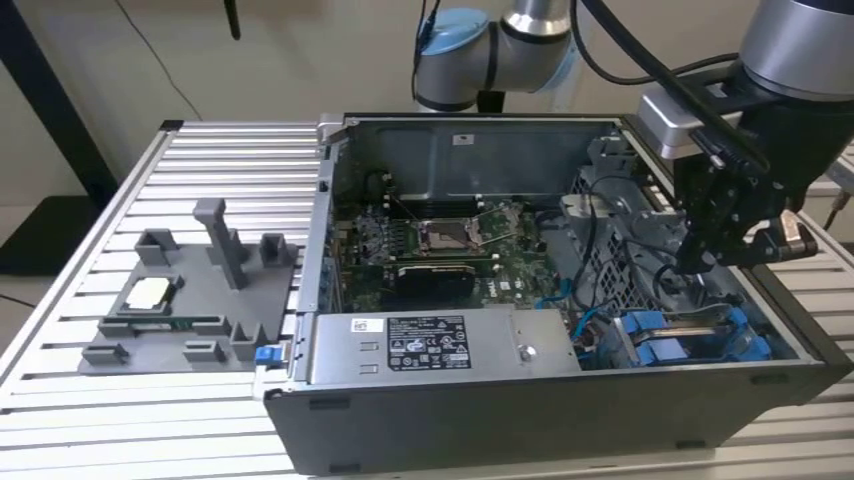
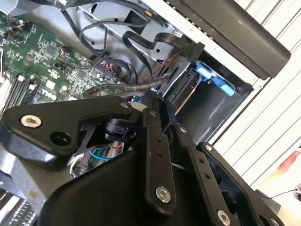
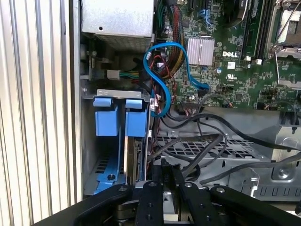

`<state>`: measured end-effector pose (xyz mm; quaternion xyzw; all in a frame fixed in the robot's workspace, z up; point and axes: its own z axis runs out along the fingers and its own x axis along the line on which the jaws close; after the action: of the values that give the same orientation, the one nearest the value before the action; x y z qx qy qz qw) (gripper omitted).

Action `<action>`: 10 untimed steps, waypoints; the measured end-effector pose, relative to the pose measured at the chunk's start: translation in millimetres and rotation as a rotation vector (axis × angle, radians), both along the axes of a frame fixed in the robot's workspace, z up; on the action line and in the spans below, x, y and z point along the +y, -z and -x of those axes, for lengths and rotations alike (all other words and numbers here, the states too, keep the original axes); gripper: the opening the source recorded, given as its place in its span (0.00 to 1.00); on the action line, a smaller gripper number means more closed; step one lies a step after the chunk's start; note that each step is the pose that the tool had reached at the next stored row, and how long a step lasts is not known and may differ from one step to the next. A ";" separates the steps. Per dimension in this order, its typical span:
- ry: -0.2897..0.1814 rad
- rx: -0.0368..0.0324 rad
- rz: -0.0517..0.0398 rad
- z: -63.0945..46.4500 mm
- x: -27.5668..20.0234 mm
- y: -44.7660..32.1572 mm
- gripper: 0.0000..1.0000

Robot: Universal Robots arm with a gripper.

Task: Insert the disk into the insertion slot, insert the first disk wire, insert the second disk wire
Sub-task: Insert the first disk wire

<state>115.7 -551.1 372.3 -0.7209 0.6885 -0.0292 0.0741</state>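
Pincer (image 3: 164,163) beside insertion slot (image 3: 106,172); slot's lower part hidden behind pincer linkage.

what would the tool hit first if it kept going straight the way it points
Probably the black cables lying over the perforated metal panel ahead of the tool, though depth is unclear.

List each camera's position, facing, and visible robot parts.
Exterior view: off the arm, raised, looking down into the open computer case; arm and end effector at this view's right.
First wrist view: on the wrist, looking along the end effector to the insertion slot and motherboard.
Second wrist view: on the wrist, looking past the end effector over cables.
Shared: both wrist views show the slot's blue rails.
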 end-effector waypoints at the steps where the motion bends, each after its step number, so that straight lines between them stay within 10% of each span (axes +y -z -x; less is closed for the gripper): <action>1: 0.000 0.0000 0.0001 -0.1 0.0 0.0 0.19; 10: 0.000 0.0085 -0.0001 -6.0 -0.1 1.8 0.19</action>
<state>121.7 -551.2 370.5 -0.7210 0.6888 -0.0261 0.0712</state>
